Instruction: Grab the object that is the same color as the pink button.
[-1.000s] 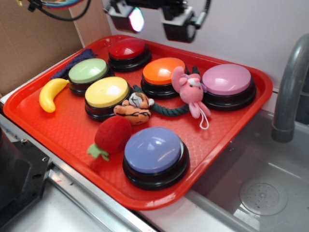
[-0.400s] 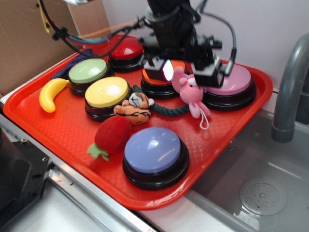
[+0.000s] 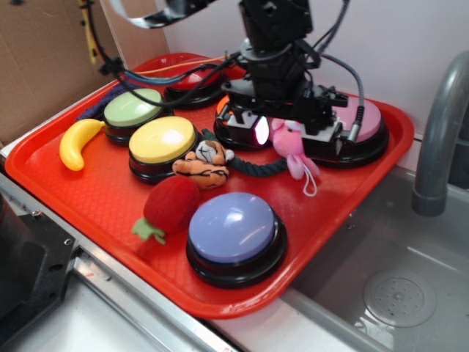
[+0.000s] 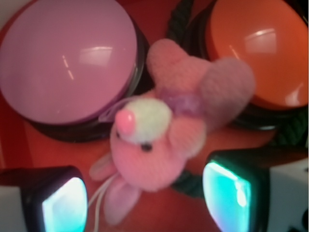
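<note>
Two views: exterior first, then wrist.
Exterior, step in hand: the black gripper (image 3: 287, 136) hangs low over the small pink plush bunny (image 3: 292, 149), lined up to grasp; no grip made, as far as I can judge.
Exterior, where the bunny lies: on the red plastic tray (image 3: 66, 191), directly under the jaws, touching the black base of the pale pink domed push button (image 3: 359, 128) on one side, with the orange domed push button (image 3: 234, 121) just beyond the other jaw.
Exterior, hidden: the arm covers part of the bunny and most of both buttons; the jaw gap cannot be read here.
Wrist, jaws: spread wide, one glowing fingertip pad (image 4: 63, 205) on each side of the bunny's body (image 4: 145, 154), neither touching it.
Wrist, next move: probably a little further descent, then closing across the body, keeping clear of the dark green rope (image 4: 186, 186) under the bunny by the right-hand pad.
Wrist, hard to make out: the thin white string loop (image 4: 99, 198) is blurred and cut off at the lower edge.
</note>
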`<action>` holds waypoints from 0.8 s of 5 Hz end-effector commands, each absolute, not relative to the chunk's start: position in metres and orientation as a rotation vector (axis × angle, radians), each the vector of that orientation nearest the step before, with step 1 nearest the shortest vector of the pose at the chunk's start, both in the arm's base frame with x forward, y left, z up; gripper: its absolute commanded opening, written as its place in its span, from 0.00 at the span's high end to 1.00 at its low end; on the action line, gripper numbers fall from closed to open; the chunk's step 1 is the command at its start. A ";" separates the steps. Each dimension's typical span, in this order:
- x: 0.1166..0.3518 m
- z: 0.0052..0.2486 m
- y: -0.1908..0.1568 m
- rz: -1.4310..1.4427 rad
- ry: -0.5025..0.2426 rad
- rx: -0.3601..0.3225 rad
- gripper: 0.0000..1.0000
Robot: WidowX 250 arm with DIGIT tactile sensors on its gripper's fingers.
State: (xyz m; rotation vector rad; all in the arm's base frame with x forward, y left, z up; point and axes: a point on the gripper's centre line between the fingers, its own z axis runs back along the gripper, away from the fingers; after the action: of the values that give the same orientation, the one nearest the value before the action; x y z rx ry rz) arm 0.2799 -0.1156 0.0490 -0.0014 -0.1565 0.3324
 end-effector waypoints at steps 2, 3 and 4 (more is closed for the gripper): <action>0.301 0.049 -0.121 0.348 -0.160 0.032 0.57; 0.299 0.052 -0.122 0.362 -0.179 0.033 1.00; 0.298 0.057 -0.120 0.339 -0.193 0.041 1.00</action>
State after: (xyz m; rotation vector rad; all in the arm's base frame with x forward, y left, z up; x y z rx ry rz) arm 0.2877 -0.1172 0.0308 0.0868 -0.1214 0.3432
